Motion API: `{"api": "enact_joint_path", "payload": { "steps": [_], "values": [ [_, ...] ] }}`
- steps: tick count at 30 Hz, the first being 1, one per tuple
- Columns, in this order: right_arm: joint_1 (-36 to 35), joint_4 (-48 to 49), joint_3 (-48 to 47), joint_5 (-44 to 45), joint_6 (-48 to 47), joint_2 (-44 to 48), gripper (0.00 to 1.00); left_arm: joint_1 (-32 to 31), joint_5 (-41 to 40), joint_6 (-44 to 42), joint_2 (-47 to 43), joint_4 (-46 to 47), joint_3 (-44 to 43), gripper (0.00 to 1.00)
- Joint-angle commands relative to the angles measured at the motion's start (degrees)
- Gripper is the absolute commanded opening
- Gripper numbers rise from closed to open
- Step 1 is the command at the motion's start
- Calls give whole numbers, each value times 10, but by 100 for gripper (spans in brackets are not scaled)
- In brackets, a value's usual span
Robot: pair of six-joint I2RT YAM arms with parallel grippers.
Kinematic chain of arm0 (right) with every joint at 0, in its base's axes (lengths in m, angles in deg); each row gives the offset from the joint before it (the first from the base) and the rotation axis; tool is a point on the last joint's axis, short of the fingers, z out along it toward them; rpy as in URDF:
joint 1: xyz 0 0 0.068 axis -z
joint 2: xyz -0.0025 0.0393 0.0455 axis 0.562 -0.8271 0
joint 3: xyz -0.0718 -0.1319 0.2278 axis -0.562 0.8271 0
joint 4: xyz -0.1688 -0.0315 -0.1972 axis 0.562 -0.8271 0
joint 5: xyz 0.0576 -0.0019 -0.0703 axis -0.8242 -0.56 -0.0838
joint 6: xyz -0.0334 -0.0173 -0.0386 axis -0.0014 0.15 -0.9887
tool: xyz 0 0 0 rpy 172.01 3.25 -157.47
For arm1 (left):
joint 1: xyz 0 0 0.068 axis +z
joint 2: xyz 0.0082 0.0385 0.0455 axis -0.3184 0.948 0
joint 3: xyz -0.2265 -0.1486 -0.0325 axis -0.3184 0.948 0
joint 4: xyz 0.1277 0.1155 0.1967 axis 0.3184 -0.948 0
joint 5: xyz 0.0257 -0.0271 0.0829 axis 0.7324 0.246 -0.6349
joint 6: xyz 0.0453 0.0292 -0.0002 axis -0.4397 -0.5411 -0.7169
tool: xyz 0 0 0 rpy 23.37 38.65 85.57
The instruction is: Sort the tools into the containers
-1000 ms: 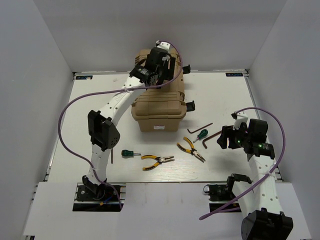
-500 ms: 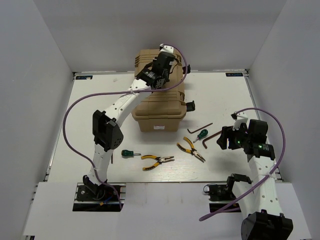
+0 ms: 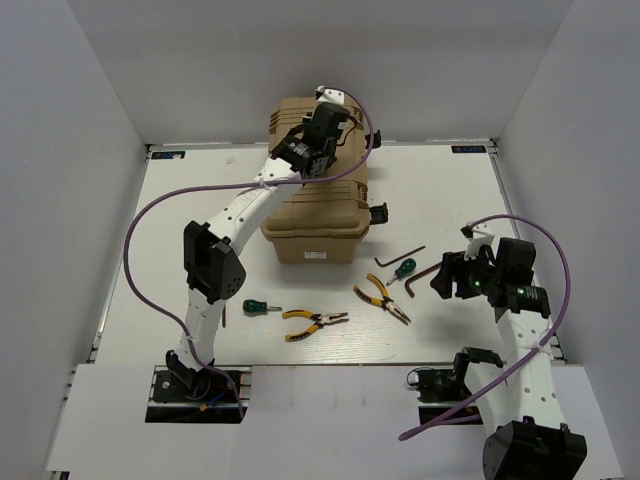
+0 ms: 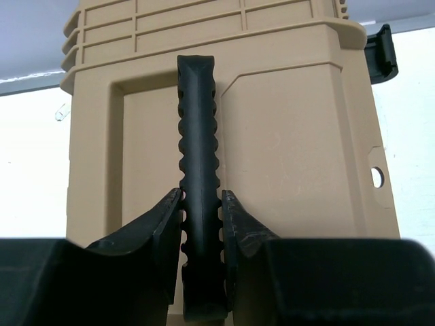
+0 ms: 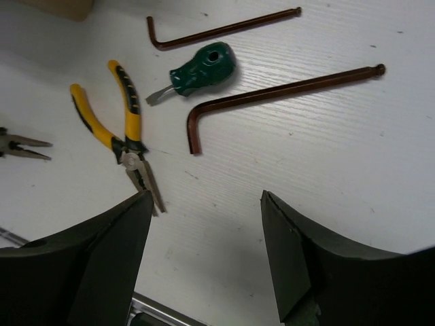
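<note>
Nothing was sorted: the toolbox [image 3: 318, 225] was shut, left gripper [image 4: 202, 197] pinching its handle [image 4: 197, 122]; right gripper [image 5: 205, 200] spread; tools [image 3: 381, 298] lay on the table [image 3: 450, 190].

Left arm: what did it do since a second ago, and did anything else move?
The left gripper closed on the toolbox's black handle; the toolbox shifted slightly left. The right gripper stayed open above the table, and the pliers, screwdrivers and hex keys lay where they were.

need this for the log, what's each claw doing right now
left claw: closed on the toolbox handle
right claw: open, holding nothing
</note>
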Motion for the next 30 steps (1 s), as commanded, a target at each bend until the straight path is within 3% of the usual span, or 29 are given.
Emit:
{"api": "enact_joint_path", "payload": {
  "steps": [1, 6, 7, 11, 15, 22, 30],
  "values": [
    [-3, -3, -36, -81, 2, -16, 72, 4, 5, 0, -112, 59, -5, 0],
    [-10, 60, -79, -219, 61, -87, 68, 9, 11, 6, -122, 59, -5, 0],
    [-11, 75, -88, -257, 111, -137, 68, 9, 11, 11, -122, 59, 1, 0],
    [-40, 136, -186, -288, 186, -265, 61, 9, 17, 11, -136, 66, 24, 0],
    [-81, 230, -219, -277, 271, -357, 61, 9, 27, 11, -143, 66, 30, 0],
    [-140, 232, -303, -237, 310, -470, 65, 15, 43, 11, -155, 61, 46, 0],
    [-165, 227, -374, -195, 323, -554, 61, 15, 55, 22, -155, 61, 46, 0]
  ]
}}
